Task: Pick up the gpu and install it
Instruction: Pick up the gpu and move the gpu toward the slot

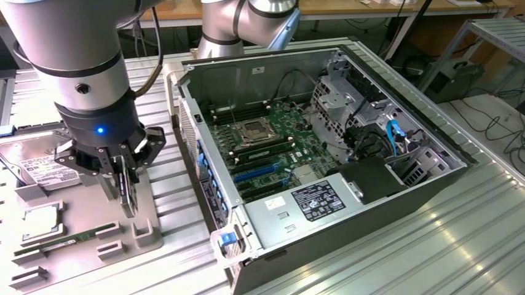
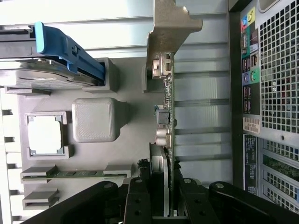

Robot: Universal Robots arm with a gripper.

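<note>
On the ribbed desk (image 1: 443, 246) an open computer case (image 1: 328, 153) is laid. At the exterior view's left a grey parts tray (image 1: 156, 206) is set. Over it, the gripper (image 1: 122, 175) is closed partway on the gpu (image 1: 126, 195), held edge-on.

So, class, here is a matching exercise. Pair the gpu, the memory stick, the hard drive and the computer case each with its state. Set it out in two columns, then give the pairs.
Column one:
1. gpu
2. memory stick
3. hard drive
4. computer case

Column two:
A. side open, motherboard exposed
B. white-labelled on top
C. clamped edge-on in the tool
D. narrow, standing on edge in the grey tray

Pairs: 1-C, 2-D, 3-B, 4-A
</note>
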